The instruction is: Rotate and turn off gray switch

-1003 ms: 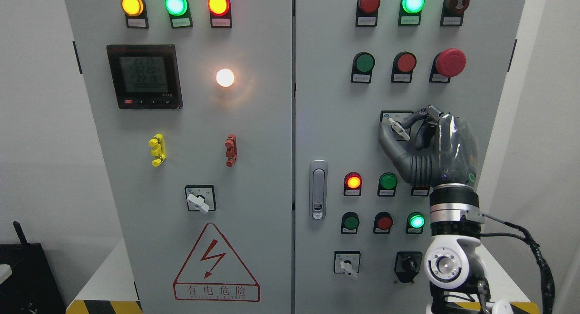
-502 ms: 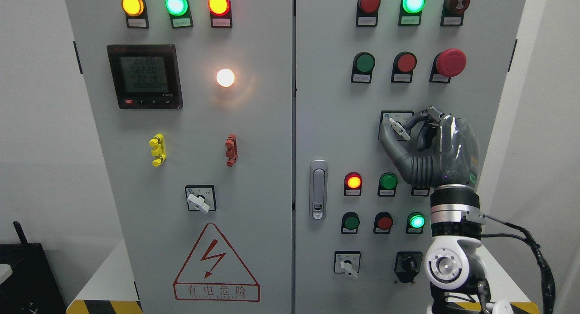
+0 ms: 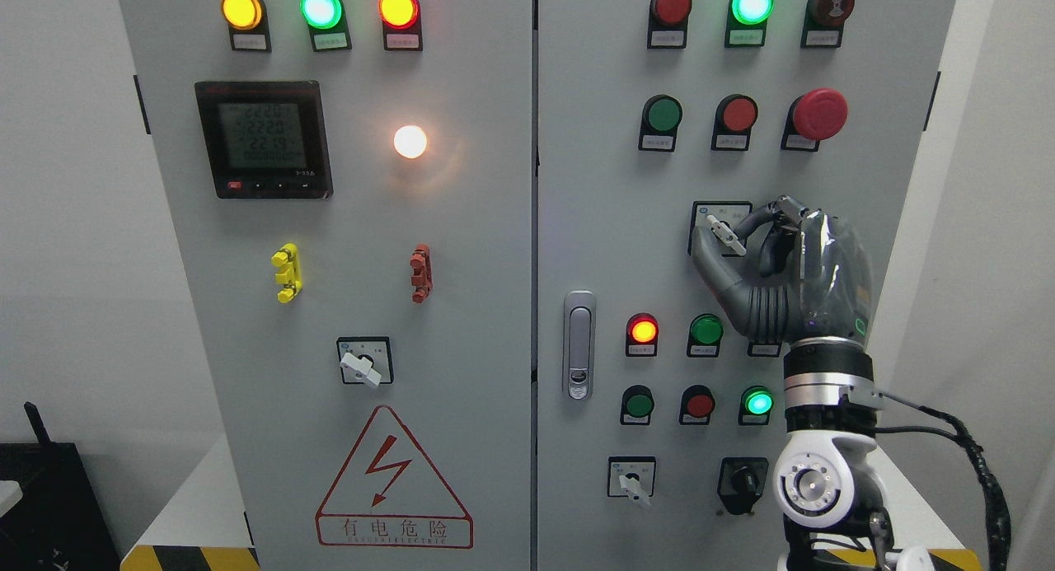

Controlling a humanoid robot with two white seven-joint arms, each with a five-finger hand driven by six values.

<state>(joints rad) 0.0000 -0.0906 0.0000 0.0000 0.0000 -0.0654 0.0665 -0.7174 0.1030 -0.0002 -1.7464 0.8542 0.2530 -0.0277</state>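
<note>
**Right robot hand pinching a gray rotary switch on a control cabinet**

We face a tall, pale gray electrical cabinet [image 3: 461, 250] with two doors, standing against plain white walls. A strip of white desk [image 3: 194, 505] with a yellow-and-black striped edge shows at the bottom left, beside a dark object in the corner.

On the left door we see three lit lamps along the top, amber, green and red, then a black digital meter [image 3: 264, 139] with a glowing white lamp [image 3: 410, 142] to its right. Below them sit a yellow clip and a red clip, a white-handled selector, and a red triangular warning sign [image 3: 394, 479] with a lightning bolt.

The right door carries rows of red and green buttons and lamps, a large red mushroom button [image 3: 818, 114], a silver door latch [image 3: 579, 344] near the centre seam, and two more selectors at the bottom.

The gray switch [image 3: 725, 235] sits in the middle of the right door, on a small dark square plate. Its short, pale handle is tilted, the upper end pointing up and left.

The right robot hand [image 3: 779, 262], dark gray, rises from the lower right on a silver-and-white wrist. Its thumb lies under the handle and a curled finger comes from the right, so it is grasping the switch. The other fingers are folded behind.
</note>
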